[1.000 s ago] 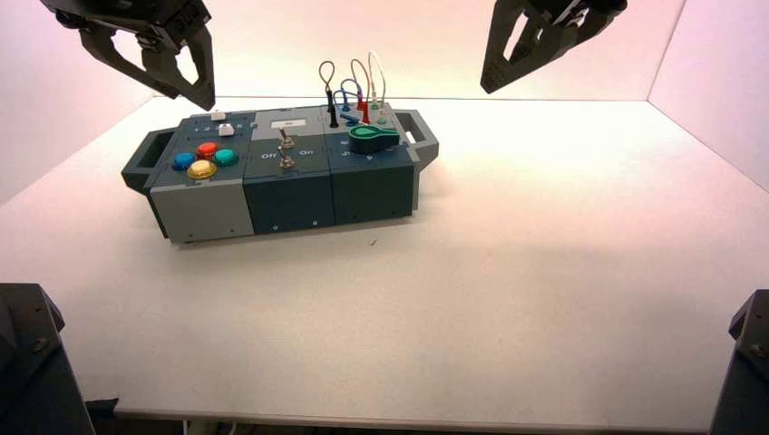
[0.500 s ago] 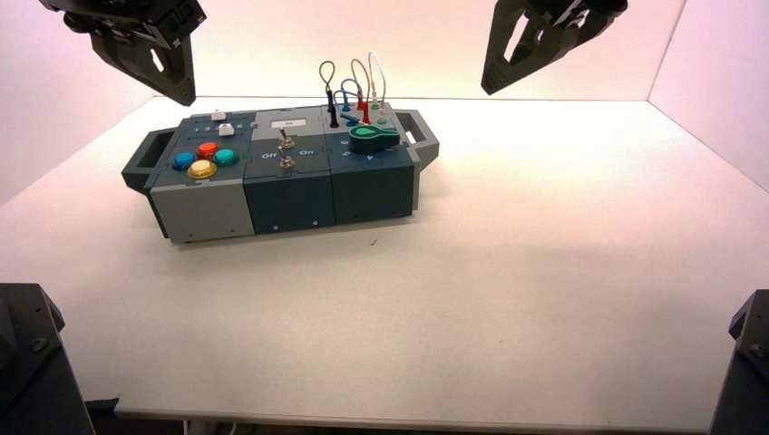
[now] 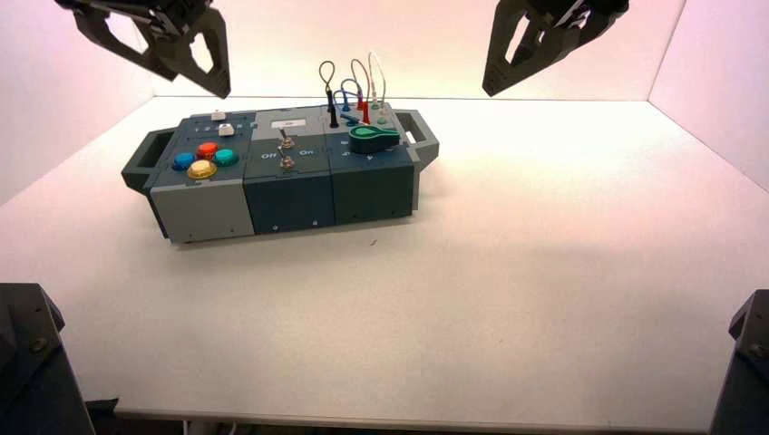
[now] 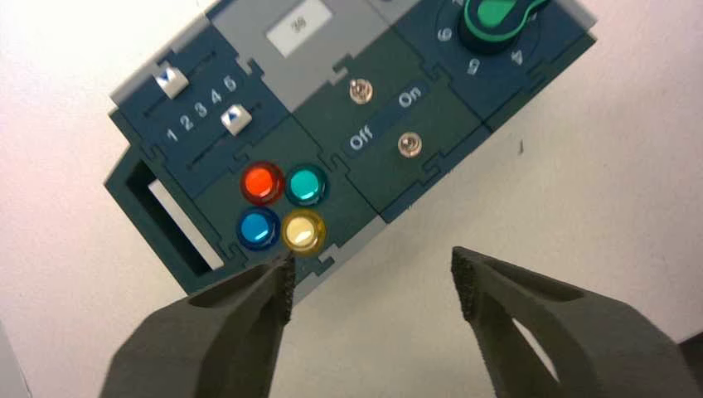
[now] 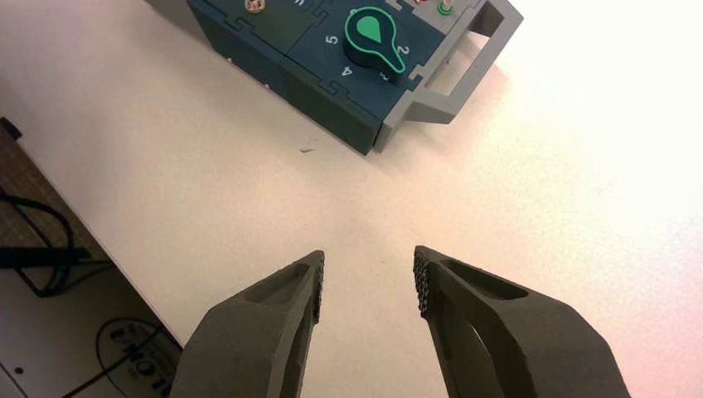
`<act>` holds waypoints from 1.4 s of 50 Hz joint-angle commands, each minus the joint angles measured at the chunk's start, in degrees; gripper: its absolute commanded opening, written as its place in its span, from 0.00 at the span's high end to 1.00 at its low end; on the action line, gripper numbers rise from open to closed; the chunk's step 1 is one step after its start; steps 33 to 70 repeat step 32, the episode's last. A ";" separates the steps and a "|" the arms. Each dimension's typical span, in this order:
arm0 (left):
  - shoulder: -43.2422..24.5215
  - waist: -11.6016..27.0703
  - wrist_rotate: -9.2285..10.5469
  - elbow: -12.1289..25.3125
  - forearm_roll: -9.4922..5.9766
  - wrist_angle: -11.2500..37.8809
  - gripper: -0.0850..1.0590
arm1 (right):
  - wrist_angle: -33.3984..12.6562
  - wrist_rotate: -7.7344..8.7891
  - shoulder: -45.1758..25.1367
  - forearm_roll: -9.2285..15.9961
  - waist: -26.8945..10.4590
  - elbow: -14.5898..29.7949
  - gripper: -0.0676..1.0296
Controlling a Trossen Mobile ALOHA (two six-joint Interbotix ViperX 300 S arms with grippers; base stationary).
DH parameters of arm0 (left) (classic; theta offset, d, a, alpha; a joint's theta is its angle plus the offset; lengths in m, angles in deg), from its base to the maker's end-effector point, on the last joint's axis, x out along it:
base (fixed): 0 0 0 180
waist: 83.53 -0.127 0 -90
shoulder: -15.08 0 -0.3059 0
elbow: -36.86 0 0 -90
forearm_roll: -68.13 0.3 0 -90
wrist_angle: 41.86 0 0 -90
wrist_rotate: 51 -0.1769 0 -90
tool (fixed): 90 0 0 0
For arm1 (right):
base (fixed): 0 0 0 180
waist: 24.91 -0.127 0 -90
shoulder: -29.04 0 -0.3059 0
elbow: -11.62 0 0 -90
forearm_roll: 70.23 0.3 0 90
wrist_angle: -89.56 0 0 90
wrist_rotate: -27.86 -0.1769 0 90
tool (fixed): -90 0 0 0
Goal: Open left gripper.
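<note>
My left gripper [image 3: 196,83] hangs high above the box's left rear end. It is open and empty, with its broad black fingers wide apart. In the left wrist view it [image 4: 373,280] looks down on the table beside the box's button end, one fingertip [image 4: 284,282] near the yellow button [image 4: 303,231]. The grey and dark blue box [image 3: 288,195] sits on the white table, left of centre. My right gripper [image 3: 504,83] hangs high above the table to the right of the box's right end. It is open and empty, with a narrower gap in the right wrist view [image 5: 369,282].
The box carries red [image 4: 261,183], green [image 4: 306,184] and blue [image 4: 257,229] buttons. It also has two white sliders [image 4: 236,118], two toggle switches [image 4: 360,90] by Off/On lettering, a green knob [image 5: 375,35] and looped wires [image 3: 355,86]. A handle sticks out at each end [image 3: 416,129].
My left gripper's fingers were close together half a second ago and now stand wide apart. The right arm and the box have not moved.
</note>
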 commanded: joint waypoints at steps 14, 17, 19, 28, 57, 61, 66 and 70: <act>-0.62 0.35 0.18 0.97 -0.09 -0.62 0.04 | 0.26 0.09 0.18 -0.09 0.18 1.23 0.41; -0.97 0.35 0.09 0.97 -0.09 -0.53 0.04 | 0.26 0.09 0.18 -0.09 0.18 1.05 0.41; -1.23 0.35 0.09 0.88 -0.09 -0.44 0.04 | 0.35 0.09 0.09 -0.18 0.18 1.05 0.41; -1.85 0.53 0.09 0.70 -0.09 -0.18 0.04 | 0.26 0.09 0.00 -0.09 0.18 1.05 0.41; -1.85 0.62 0.09 0.70 -0.09 -0.18 0.04 | 0.26 0.09 0.00 -0.18 0.18 0.97 0.41; -1.85 0.62 0.09 0.70 -0.09 -0.18 0.04 | 0.26 0.09 0.00 -0.18 0.18 0.97 0.41; -1.85 0.62 0.09 0.70 -0.09 -0.18 0.04 | 0.26 0.09 0.00 -0.18 0.18 0.97 0.41; -1.85 0.62 0.09 0.70 -0.09 -0.18 0.04 | 0.26 0.09 0.00 -0.18 0.18 0.97 0.41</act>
